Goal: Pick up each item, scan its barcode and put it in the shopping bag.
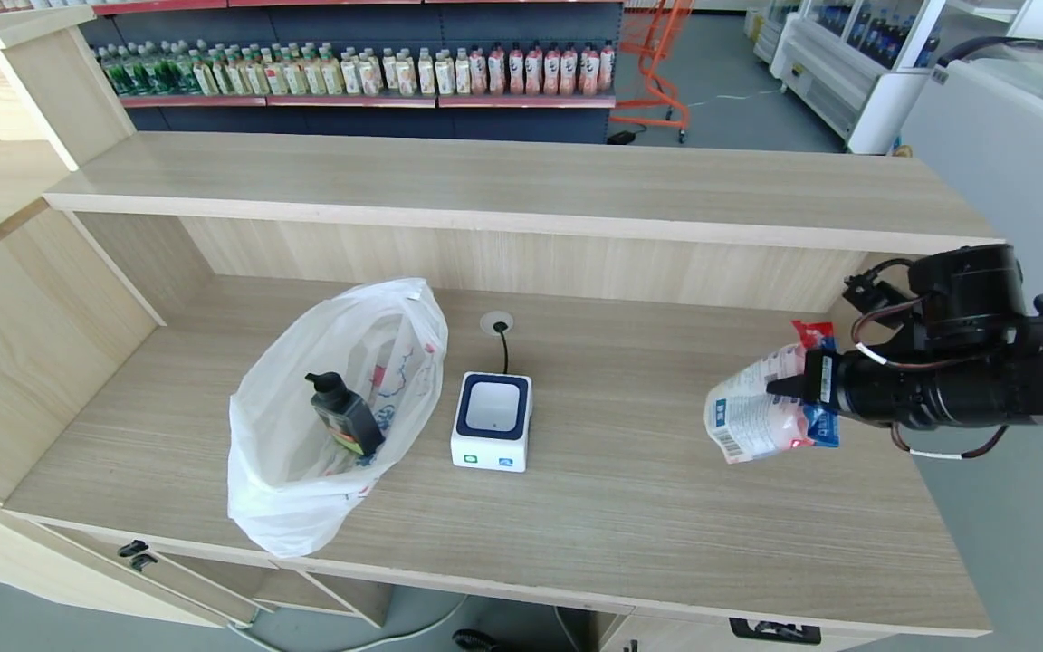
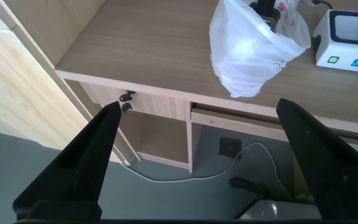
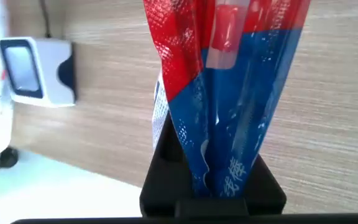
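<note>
A soft snack pouch [image 1: 761, 407], white and pink with red and blue ends, hangs above the right part of the counter with my right gripper [image 1: 807, 388] shut on it. Up close the pouch [image 3: 229, 93] runs down into the right gripper [image 3: 213, 186]. The white barcode scanner [image 1: 492, 420] with a dark-framed window sits mid-counter, to the pouch's left; scanner [image 3: 36, 71]. A white plastic shopping bag [image 1: 331, 407] stands open left of the scanner, holding a dark pump bottle [image 1: 344, 415]. My left gripper [image 2: 197, 162] hangs open below the counter's front edge, near the bag [image 2: 253, 46].
The wooden counter [image 1: 630, 507] has a raised back ledge and a side wall on the left. A scanner cable [image 1: 503, 349] runs to a grommet at the back. Drawers sit under the counter front [image 2: 166, 106]. Shelves of bottles stand behind.
</note>
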